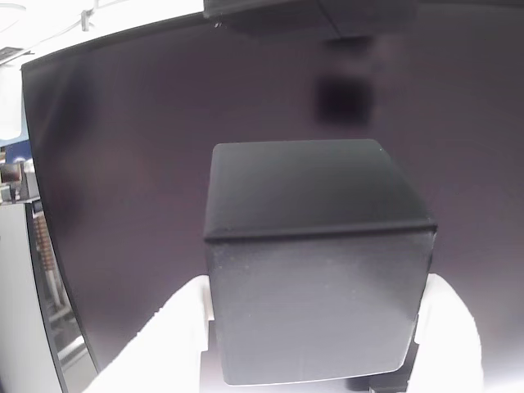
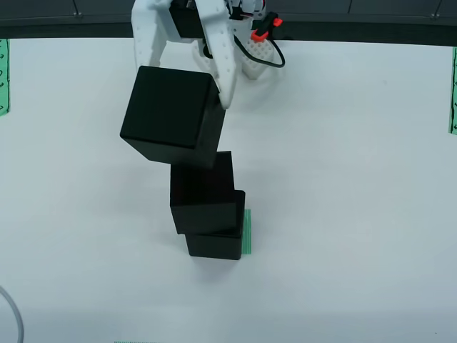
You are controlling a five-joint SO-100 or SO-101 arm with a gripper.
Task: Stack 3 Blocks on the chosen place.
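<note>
A matte black block (image 2: 171,107) hangs tilted in my white gripper (image 2: 184,84), which is shut on its two sides. It sits just above and to the left of a stack of two more blocks, the upper block (image 2: 203,193) on the lower block (image 2: 214,246). The lower one covers most of the chosen place (image 2: 247,232), whose green striped edge shows at its right. Whether the held block touches the stack cannot be told. In the wrist view the held block (image 1: 315,262) sits close up between my white fingers (image 1: 164,336), gripper (image 1: 307,340).
The white table (image 2: 357,179) spreads around the stack. Narrow green striped strips lie at its left edge (image 2: 3,75) and right edge (image 2: 453,89). A glossy black panel (image 2: 357,28) runs along the far side, seen also behind the block (image 1: 123,164). A grey cable (image 2: 11,318) curls at the bottom left.
</note>
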